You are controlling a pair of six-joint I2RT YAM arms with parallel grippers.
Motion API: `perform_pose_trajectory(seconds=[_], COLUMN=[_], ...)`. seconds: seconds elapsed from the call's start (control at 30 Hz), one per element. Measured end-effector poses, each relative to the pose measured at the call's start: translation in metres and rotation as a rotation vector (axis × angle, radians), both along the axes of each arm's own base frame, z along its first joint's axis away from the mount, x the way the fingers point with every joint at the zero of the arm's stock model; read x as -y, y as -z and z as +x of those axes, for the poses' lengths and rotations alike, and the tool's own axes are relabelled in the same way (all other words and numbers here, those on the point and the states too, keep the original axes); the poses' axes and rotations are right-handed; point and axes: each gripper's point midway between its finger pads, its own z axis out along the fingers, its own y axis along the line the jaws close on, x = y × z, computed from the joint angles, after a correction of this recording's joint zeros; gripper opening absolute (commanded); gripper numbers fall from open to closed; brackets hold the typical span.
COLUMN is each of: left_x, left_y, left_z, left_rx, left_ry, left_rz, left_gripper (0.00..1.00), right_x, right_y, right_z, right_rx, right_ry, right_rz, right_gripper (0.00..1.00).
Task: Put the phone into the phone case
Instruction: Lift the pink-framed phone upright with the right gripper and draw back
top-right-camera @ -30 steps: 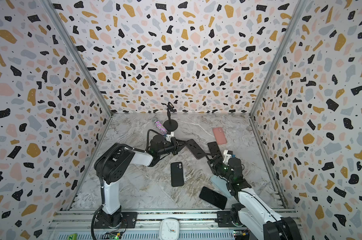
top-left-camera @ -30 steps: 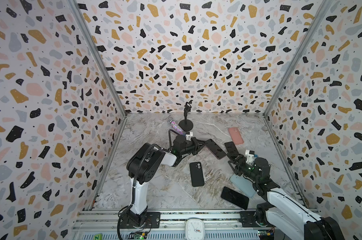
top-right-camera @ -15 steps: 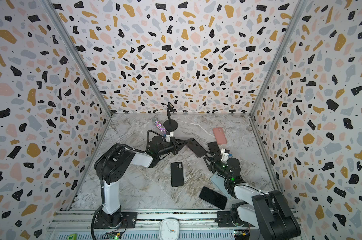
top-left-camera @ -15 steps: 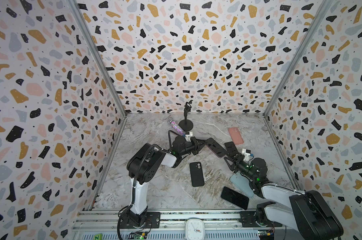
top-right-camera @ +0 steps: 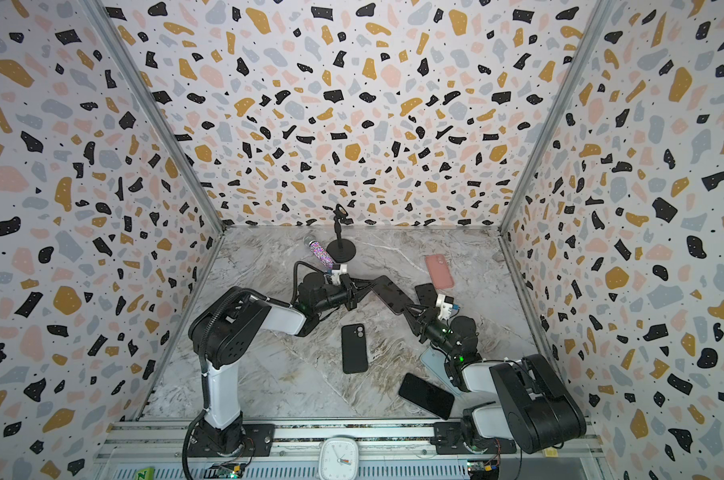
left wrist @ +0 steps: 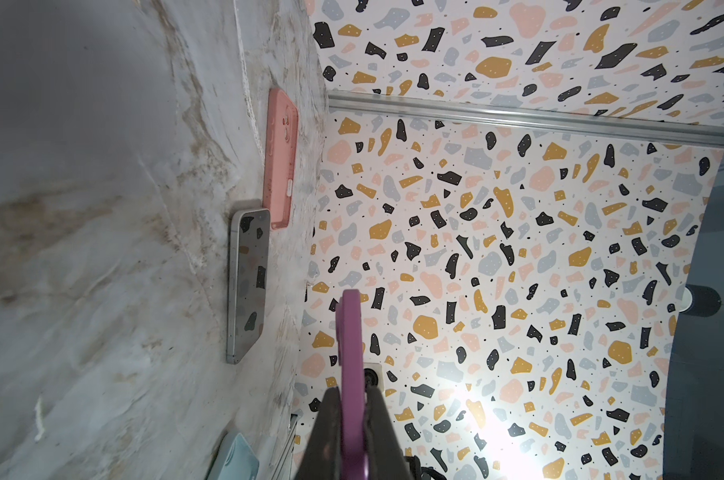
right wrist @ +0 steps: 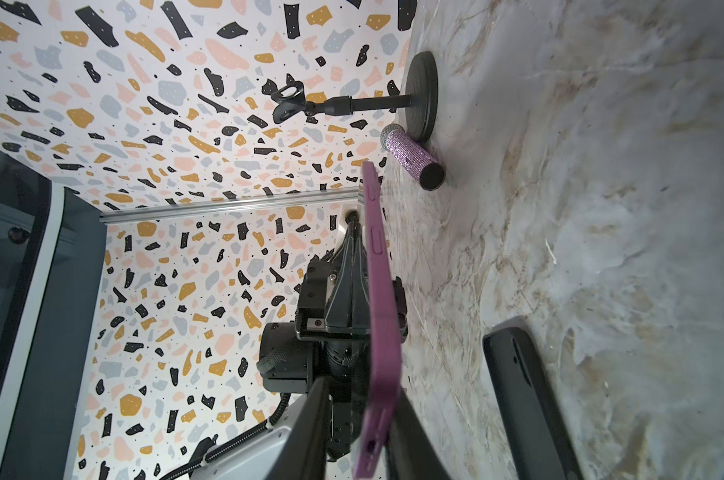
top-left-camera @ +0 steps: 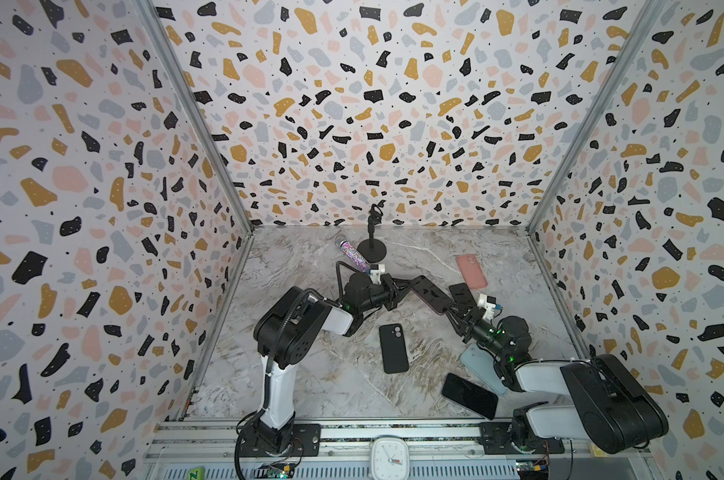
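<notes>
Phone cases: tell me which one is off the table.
The purple case, held up by the left gripper with the right gripper around its other end. The pink case, black case and light-blue case lie flat.

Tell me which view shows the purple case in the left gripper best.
Right wrist view: the purple case runs nearly full length, edge on, side buttons visible. The left wrist view shows only its thin edge in the left gripper. Both top views show it small and dark.
</notes>
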Motion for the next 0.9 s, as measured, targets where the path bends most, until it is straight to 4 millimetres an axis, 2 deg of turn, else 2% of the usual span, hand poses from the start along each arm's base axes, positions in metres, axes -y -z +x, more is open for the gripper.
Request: perform_pose_trajectory(seconds=[0.3, 0.53, 0.67, 0.9], left_x=[0.000, -0.003, -0.006, -0.025], left_y=[-0.002, -0.009, -0.003, 0.004], left_z=[0.000, -0.004, -0.008, -0.009], left_rx=[0.012, 0.055, 0.097, 0.253], left_ry=[0.000, 0.010, 0.037, 0.118], left_rz=[0.001, 0.076, 0.204, 0.598], left_gripper=[0.02, 0.30, 0.46, 0.57], right_x=[0.000, 0.001, 0.001, 0.007], right_y=[0.000, -0.003, 0.004, 0.010], right_z=[0.000, -0.002, -0.003, -0.007], right_rx=[-0.007, 0.005, -0.014, -0.025], right_ry=[0.000, 0.000, -0.005, -0.001], right_rz=[0.004, -0.009, -0.034, -0.093], right_gripper=[0.07, 0.03, 0.03, 0.01])
